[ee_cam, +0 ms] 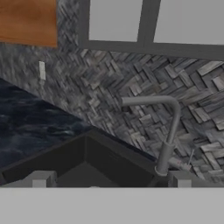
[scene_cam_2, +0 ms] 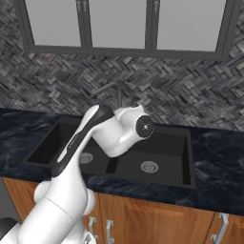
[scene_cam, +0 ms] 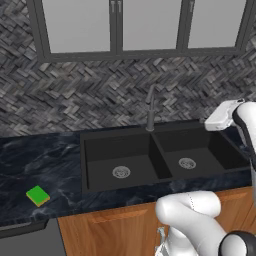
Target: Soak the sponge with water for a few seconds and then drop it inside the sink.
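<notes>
Left base view — Q: where is the flat green-and-yellow sponge (scene_cam: 37, 195)?
A: On the dark marble counter (scene_cam: 45, 165), well left of the black double-basin sink (scene_cam: 165, 150); my gripper (ee_cam: 109, 181), released and empty, hangs at the sink's far right.

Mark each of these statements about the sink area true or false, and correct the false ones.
1. The sponge lies on the counter left of the sink. True.
2. The sponge is inside the left basin. False: both basins hold nothing but their drains.
3. The gripper holds the sponge. False: its fingers stand apart with nothing between them.
4. Water runs from the faucet. False: no stream shows.
5. The sink has two basins. True.
</notes>
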{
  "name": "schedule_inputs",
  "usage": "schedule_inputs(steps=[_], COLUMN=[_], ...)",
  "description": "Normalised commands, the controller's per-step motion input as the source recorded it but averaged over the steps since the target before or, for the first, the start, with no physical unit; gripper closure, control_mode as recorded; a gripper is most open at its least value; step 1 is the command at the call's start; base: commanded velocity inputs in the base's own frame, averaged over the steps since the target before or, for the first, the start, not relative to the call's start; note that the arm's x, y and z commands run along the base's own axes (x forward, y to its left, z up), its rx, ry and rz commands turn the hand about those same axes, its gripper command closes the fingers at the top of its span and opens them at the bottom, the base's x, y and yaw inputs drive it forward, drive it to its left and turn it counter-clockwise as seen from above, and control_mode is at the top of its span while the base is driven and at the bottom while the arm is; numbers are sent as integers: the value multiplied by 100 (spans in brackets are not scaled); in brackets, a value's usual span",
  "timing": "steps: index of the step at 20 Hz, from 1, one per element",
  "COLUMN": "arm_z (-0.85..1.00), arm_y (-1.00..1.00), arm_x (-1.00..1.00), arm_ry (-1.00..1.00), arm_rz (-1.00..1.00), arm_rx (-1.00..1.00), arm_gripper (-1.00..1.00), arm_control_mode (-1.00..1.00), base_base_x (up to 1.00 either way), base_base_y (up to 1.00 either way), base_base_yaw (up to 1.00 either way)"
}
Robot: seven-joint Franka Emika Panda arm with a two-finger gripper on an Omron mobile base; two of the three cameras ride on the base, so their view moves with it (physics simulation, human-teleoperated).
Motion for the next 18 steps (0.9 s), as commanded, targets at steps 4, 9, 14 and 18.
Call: schedule_inputs(steps=[4, 9, 14, 18], arm_z=[-20, -42, -39, -15], arm_y=[0, 0, 0, 0], arm_x=[11, 19, 20, 18], arm_ry=[0, 0, 0, 0], arm_rz=[-17, -13, 0, 1], arm_rx=[0, 2, 7, 3], arm_gripper=[-100, -100, -100, -100], arm_control_mode=[-100, -100, -100, -100], base_base_x=[0, 0, 0, 0], base_base_y=[0, 0, 0, 0], base_base_yaw=[0, 0, 0, 0])
